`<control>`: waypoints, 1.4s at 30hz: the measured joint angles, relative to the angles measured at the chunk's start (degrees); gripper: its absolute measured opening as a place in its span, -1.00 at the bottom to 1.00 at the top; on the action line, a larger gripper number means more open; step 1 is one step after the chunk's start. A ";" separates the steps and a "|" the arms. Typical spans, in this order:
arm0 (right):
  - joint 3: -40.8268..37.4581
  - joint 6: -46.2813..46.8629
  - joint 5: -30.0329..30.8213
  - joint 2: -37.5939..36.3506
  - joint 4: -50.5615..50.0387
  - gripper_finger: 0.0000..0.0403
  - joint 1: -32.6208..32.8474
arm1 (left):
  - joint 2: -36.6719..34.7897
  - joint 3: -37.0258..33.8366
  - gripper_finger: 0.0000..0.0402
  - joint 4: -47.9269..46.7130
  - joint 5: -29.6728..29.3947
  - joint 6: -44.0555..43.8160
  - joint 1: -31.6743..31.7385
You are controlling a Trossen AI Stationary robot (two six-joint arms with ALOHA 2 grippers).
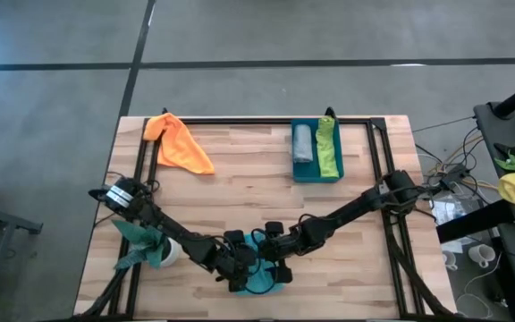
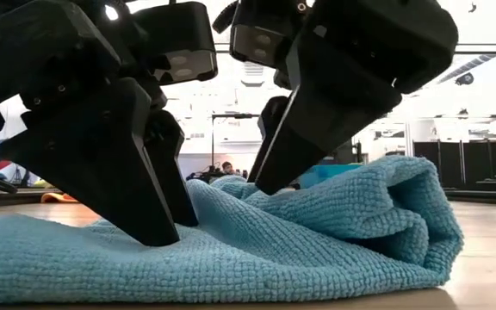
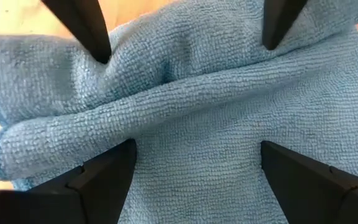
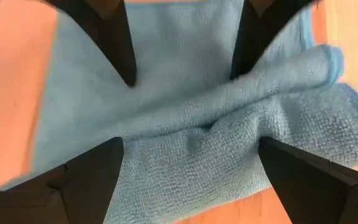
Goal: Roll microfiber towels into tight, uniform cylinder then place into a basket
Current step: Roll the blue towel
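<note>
Low view put both claws at the near table edge, tips down on the turquoise towel [image 2: 231,250]: left gripper [image 2: 166,232] planted on the flat cloth, right gripper [image 2: 261,185] pressed against the raised fold beside it. Both spread wide, nothing clamped between the fingers; tips served as pins and pushers rather than a pinch. Probably set facing each other that way to trap the fold between them and turn it over evenly, one side anchoring while the other drove the roll. Only a loose first turn formed, bulging at one end; judged early in this towel's rolling.

Just beside the left arm, a dark green cloth draped over a white container, close enough to foul that elbow on a wide swing. Across the table from the claws, the basket [image 1: 316,176] with a grey towel [image 1: 303,143] and a lime green towel [image 1: 327,148] already lying side by side inside, little bare floor visible for more. Farther off toward the far left corner, the orange towel [image 1: 179,143] in a loose heap, unrolled. Bare wood between claws and basket, no obstacle on that path
</note>
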 joint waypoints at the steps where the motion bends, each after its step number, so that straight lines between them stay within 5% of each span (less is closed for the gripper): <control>1: -0.23 -0.02 0.00 0.40 -0.42 0.84 0.00 | -0.25 0.01 0.64 -0.11 0.54 -0.98 0.02; 9: -0.65 1.17 0.61 2.51 -1.07 0.84 0.07 | -4.33 -0.03 0.64 -1.94 7.18 -12.84 -0.48; 13: -0.63 2.85 0.57 2.50 -2.56 0.84 0.02 | -6.38 -0.03 0.64 -0.77 -1.65 -16.06 -0.50; 16: -0.20 2.66 0.49 2.36 -3.11 0.84 0.02 | -5.96 -0.03 0.64 3.65 -8.58 -10.49 -0.43; 22: 0.63 1.15 0.18 2.38 -3.86 0.84 0.00 | -0.40 0.03 0.64 16.68 -9.13 6.19 0.11; 42: 0.58 2.61 1.01 1.90 -4.14 0.84 0.00 | 4.06 1.42 0.64 21.24 -14.09 -4.14 -1.80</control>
